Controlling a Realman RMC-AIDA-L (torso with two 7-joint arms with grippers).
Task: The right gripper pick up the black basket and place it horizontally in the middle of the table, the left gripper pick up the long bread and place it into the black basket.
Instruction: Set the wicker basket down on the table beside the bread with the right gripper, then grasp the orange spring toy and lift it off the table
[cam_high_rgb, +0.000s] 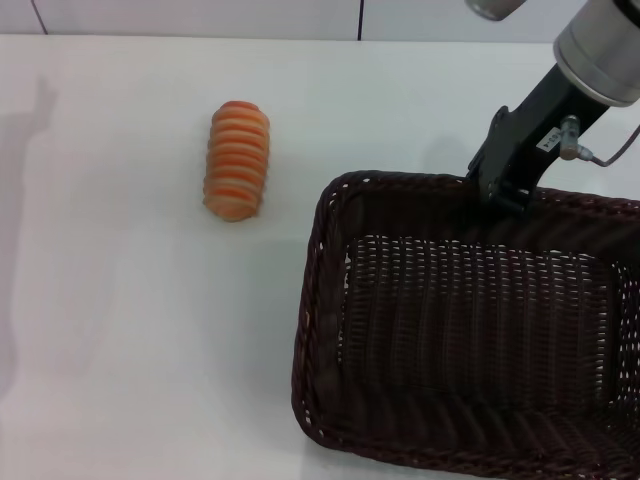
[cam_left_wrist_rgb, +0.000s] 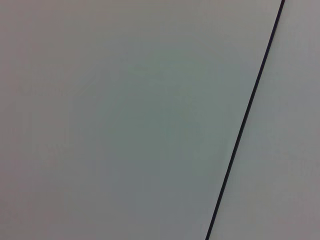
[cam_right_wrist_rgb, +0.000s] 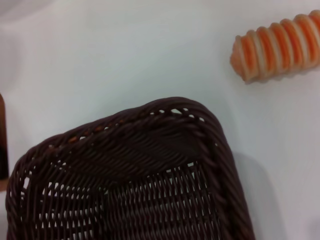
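**Wicker basket at the right, bread lying apart on the table**

White and smooth, the table fills most of the head view. A thin dark seam crosses the pale surface in the left wrist view, which shows nothing else.

Next in size is the black basket, a woven dark brown-black tub with openwork sides and a braided rim. It sits at the right of the table, nearest the robot, its open mouth facing up. The right wrist view looks down on one rounded corner of it.

The right gripper reaches down to the basket's far rim and meets it there; whether its fingers clamp the rim cannot be told.

The long bread lies left of the basket and farther back, well apart from it, ridged side up.
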